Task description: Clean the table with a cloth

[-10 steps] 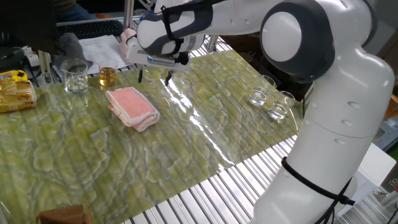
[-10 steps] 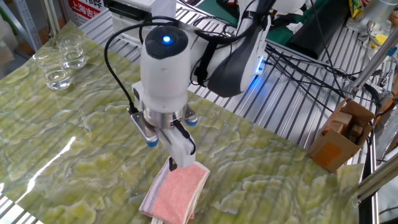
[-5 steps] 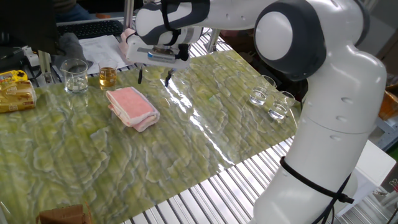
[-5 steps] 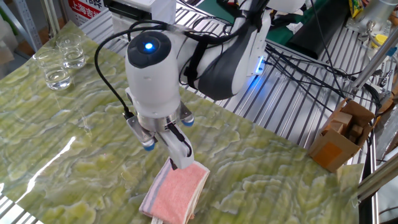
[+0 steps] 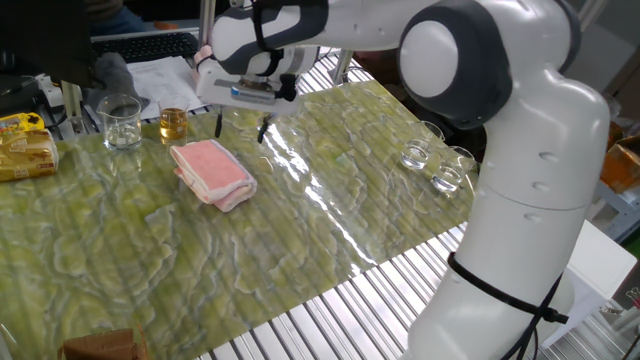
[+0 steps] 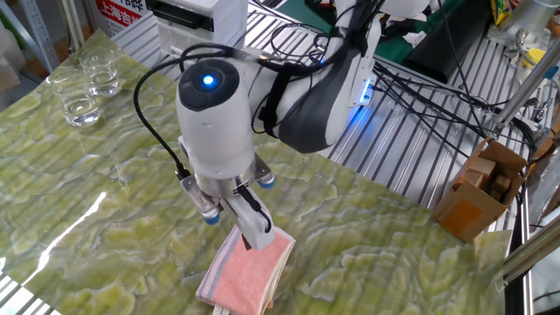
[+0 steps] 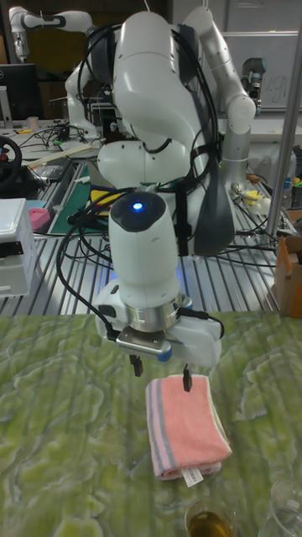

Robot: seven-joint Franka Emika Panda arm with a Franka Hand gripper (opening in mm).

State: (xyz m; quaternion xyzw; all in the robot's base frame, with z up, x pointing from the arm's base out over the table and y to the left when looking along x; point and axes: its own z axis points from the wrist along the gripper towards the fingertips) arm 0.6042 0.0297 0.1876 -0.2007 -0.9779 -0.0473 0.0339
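The salmon-pink cloth lies folded on the green marbled table, left of centre. In the other fixed view the cloth sits near the bottom edge, and in the tall view the cloth shows a striped edge and a tag. My gripper hangs open well above the cloth's far end, fingers pointing down with nothing between them. The tall view shows the gripper with one fingertip high over the cloth's top edge. In the other fixed view the gripper partly covers the cloth's far corner.
A glass beaker and a small glass of amber liquid stand just left of the gripper. Two clear glasses stand at the table's right edge. A yellow package lies far left. A cardboard box sits off the table.
The gripper has shifted a little left and lower, closer over the cloth's far end. It stays open; the cloth has not moved.
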